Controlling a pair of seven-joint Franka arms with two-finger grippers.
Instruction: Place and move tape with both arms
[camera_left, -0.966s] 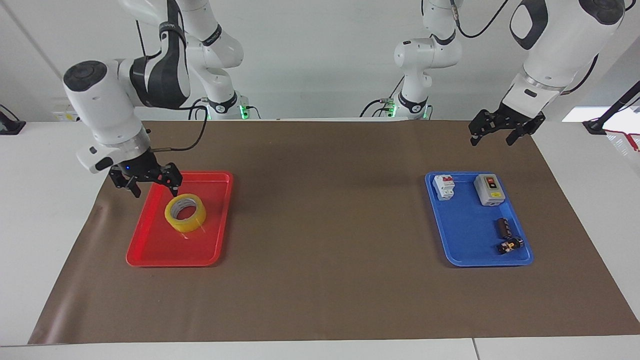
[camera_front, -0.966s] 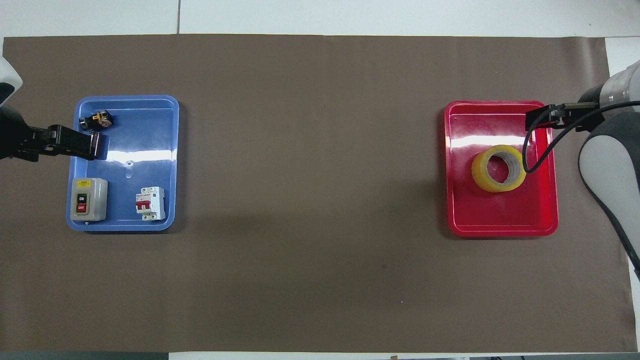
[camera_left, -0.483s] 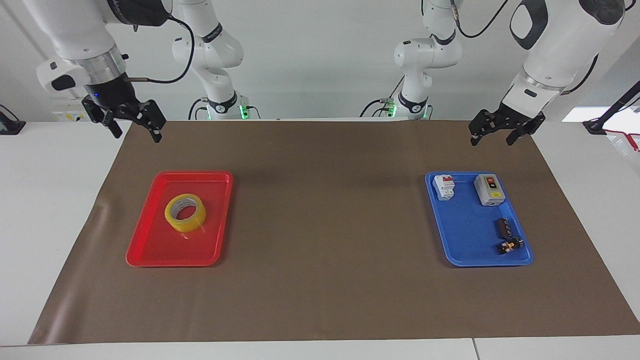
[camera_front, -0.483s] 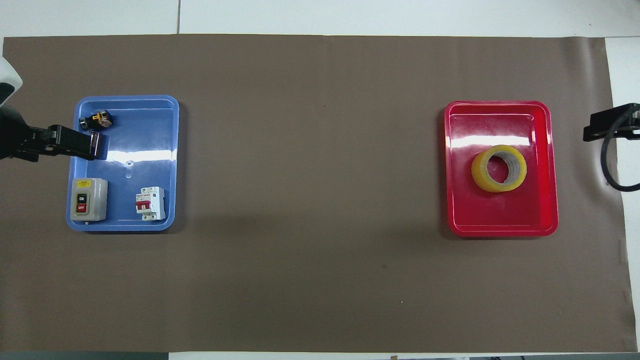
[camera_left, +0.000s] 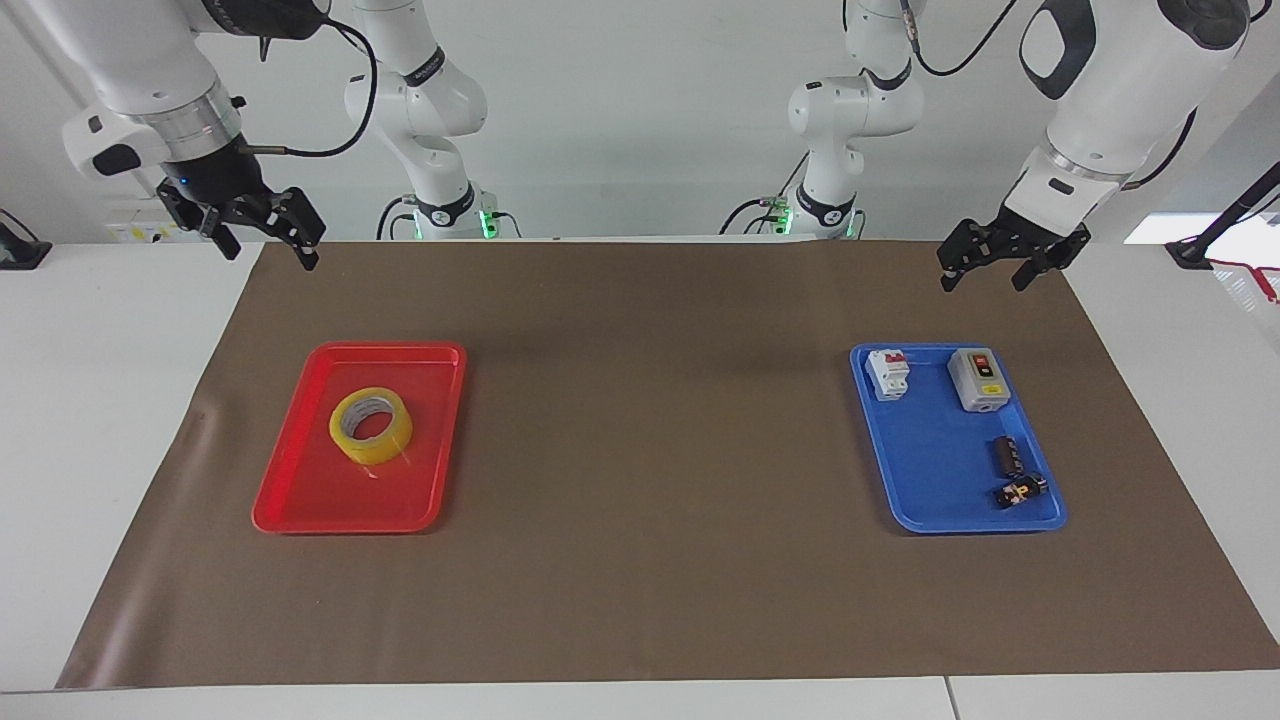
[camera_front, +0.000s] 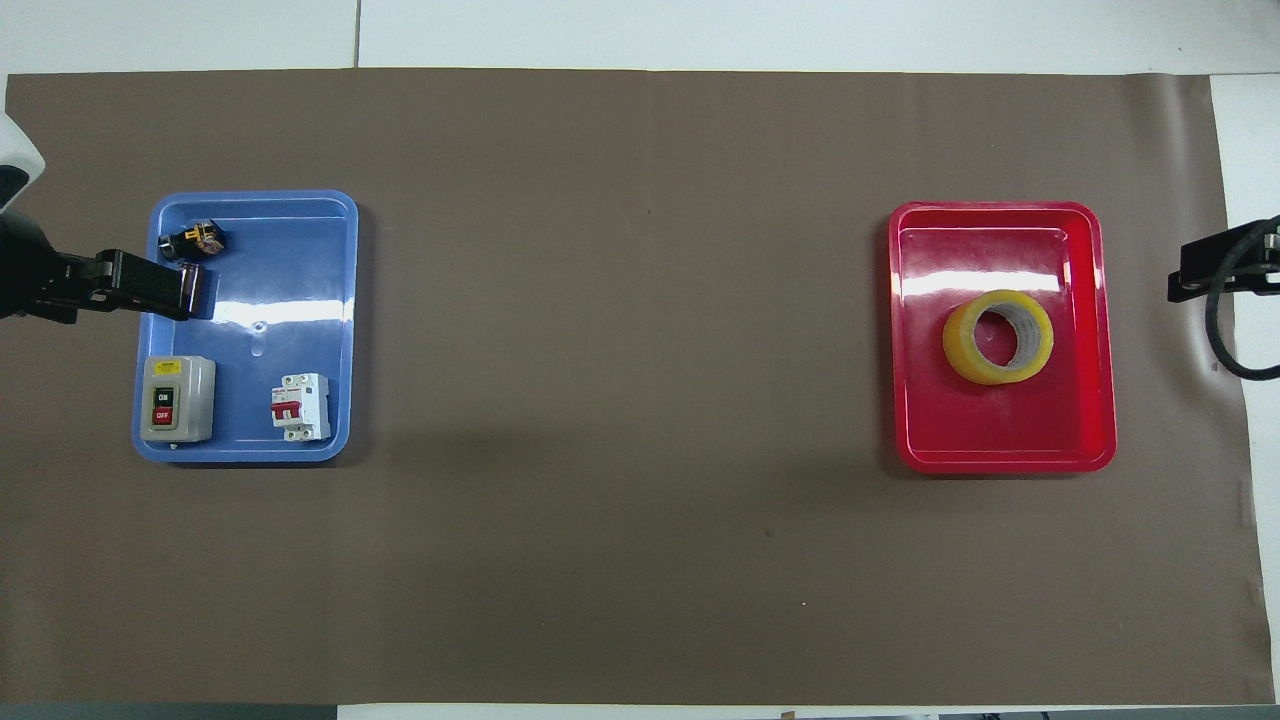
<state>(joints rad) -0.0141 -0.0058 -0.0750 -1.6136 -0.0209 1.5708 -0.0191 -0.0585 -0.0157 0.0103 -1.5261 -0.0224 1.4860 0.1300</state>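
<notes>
The tape (camera_left: 371, 425) is a yellow translucent ring with a pale core, lying flat in the red tray (camera_left: 300, 505) at the right arm's end of the table. The overhead view shows the tape (camera_front: 998, 337) inside the red tray (camera_front: 1000, 458), with nothing touching it. My right gripper (camera_left: 270, 253) hangs open and empty, high over the corner of the brown mat, well clear of the tray; only its tip (camera_front: 1192, 275) enters the overhead view. My left gripper (camera_left: 983, 282) waits open and empty in the air over the mat by the blue tray (camera_left: 930, 520), its tip (camera_front: 170, 290) overlapping that tray's edge from above.
In the blue tray (camera_front: 340, 300) lie a white circuit breaker (camera_left: 888, 374), a grey on/off switch box (camera_left: 979, 379) and two small black components (camera_left: 1005, 455) (camera_left: 1020, 490). A brown mat (camera_left: 650, 450) covers the table between the trays.
My right gripper has risen from well above the red tray's edge and drawn back over the mat's corner. The tape stayed in the tray. The left arm has not moved.
</notes>
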